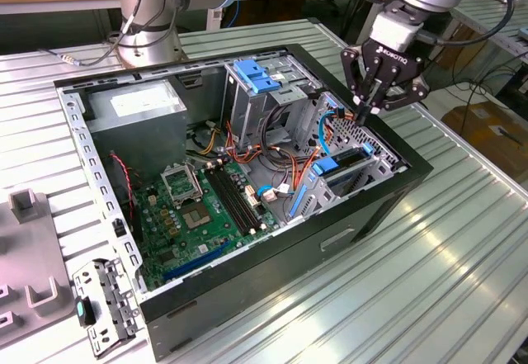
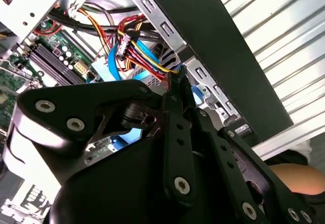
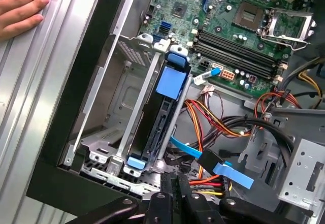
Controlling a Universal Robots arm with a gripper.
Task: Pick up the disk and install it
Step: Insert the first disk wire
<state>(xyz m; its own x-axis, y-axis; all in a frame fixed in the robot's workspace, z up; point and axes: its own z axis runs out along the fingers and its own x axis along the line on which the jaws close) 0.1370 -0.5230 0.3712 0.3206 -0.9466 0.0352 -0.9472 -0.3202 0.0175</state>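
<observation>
Disk [image 3: 157, 127] stands on edge in the drive bay [image 3: 109, 127], lower centre-left of the first wrist view, blue rail ends at both ends; looks seated or nearly so. Gripper [image 1: 364, 116] is upper right in the exterior view, jaws nearly closed on a thin dark part, likely a cable connector, tip just above the bay beside the cable bundle [image 2: 134, 46]. My read: cable-connecting step. Any push on the disk should run square along the rails, on the blue end, clear of the cables. First wrist view gives the slot line and a hand [image 3: 20, 5] on the worktop [image 3: 25, 97], upper left. Exterior view gives gripper height over the case [image 1: 272, 257].
</observation>
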